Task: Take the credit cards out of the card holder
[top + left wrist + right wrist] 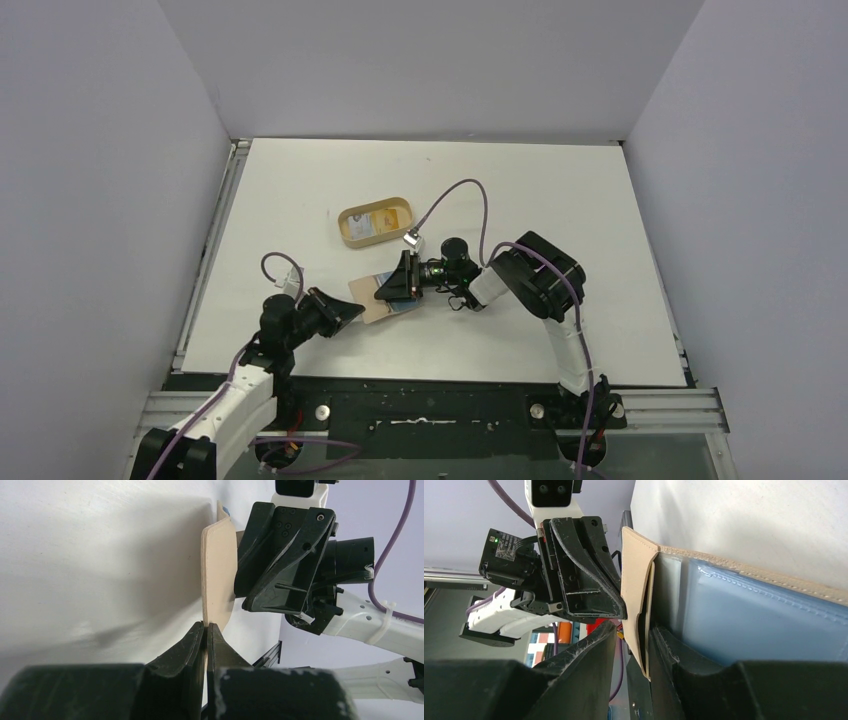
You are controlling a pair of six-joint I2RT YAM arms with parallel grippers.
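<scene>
While clamped shut on the near tan edge of the card holder, hold left end effector firm as the anchor. Otherwise, likely a wallet shifting about with every tug.

Right end effector: part open, straddling an upright tan flap of the holder. One finger sits against the flap's inner face, with a gap showing on the outer side, so not gripping yet.

Best to peel that flap wider rather than squeeze it. Then go for the light blue credit card by whatever edge shows, drawing along the sleeve's length and not across the stitching. Risk, as a judgement: slick, soft plastic bunching under a finger instead of giving up the card.

Outward from right end effector: flap between the fingers, clear pockets just beside the inner finger, blue card inside those pockets, not yet out of the holder.

Outward from left end effector: leather edge in the pinch, right end effector just beyond, on the leather's far side.

From above: holder between both arms, held up above the counter, near the oval tray but apart from it.
</scene>
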